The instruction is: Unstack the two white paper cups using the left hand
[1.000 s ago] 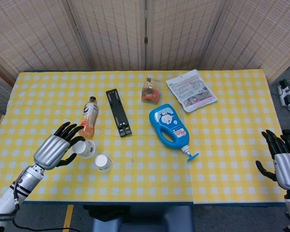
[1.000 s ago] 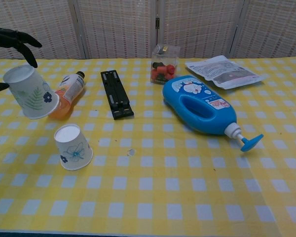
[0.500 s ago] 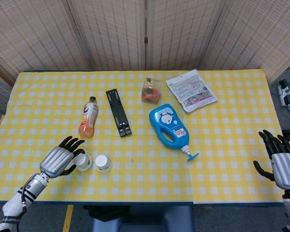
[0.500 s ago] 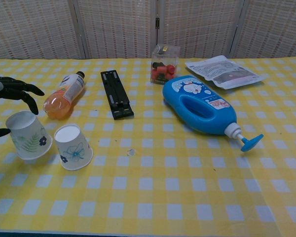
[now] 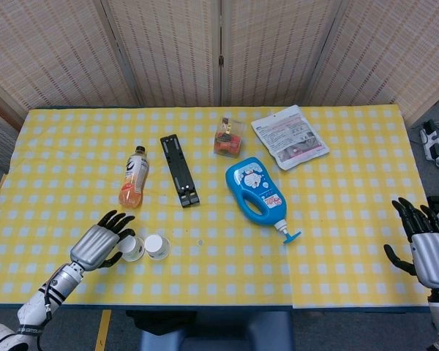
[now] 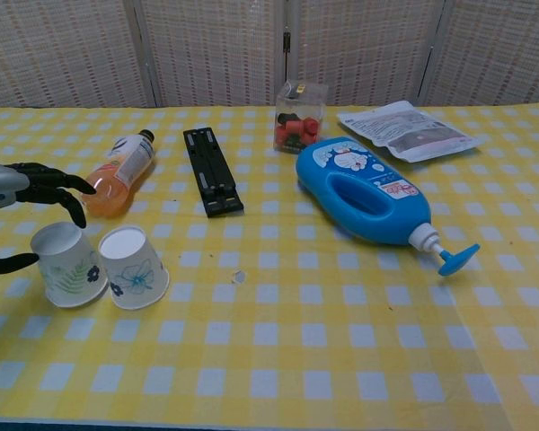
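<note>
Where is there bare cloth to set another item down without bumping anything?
The front strip right of the two paper cups and below the blue pump bottle is bare, as is the far-left corner behind the orange drink bottle. It is crowded around the left hand and mid-table near the black rail.

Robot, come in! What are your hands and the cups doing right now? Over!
Left robot hand around leaf cup, set on table. Flower cup beside it, both upside down, unstacked. Right robot hand open, off to the side. Nothing in the way.
</note>
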Available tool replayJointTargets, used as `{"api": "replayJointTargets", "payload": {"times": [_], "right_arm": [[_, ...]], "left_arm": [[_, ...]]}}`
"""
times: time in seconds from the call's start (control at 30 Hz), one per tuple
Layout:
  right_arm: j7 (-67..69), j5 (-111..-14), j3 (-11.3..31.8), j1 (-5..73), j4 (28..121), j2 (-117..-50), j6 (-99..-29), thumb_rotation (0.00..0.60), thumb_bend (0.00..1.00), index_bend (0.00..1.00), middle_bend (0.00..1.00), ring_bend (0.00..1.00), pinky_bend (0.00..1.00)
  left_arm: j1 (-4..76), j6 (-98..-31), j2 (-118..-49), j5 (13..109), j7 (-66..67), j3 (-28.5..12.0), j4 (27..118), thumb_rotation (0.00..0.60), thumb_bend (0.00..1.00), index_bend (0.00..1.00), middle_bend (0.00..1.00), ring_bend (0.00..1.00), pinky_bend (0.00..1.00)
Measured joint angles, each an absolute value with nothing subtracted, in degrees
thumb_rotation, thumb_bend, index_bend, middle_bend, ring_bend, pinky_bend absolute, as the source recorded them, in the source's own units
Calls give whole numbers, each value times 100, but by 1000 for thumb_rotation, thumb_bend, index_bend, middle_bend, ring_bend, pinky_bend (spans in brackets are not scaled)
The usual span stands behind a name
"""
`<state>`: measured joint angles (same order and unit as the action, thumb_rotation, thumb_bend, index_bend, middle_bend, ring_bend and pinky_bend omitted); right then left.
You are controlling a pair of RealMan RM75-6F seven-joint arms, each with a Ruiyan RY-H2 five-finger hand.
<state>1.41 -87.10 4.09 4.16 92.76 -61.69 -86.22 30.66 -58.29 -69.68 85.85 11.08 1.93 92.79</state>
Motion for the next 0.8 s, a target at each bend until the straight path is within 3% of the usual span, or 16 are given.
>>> {"api": "replayJointTargets", "payload": {"times": [0.53, 0.8], "right_arm": [[163, -8685, 409, 403, 9270, -6169, -8620, 600, 352, 70, 99, 157, 86], [152, -8680, 411, 406, 9278, -6163, -8609, 600, 352, 70, 99, 160, 85]], "left_arm": [[3076, -5792, -7066, 8533, 1178, 169, 9230, 600, 472, 319, 119, 82, 61], [3064, -5801, -7060, 8514, 1158, 171, 9274, 600, 472, 141, 117, 69, 60]]}}
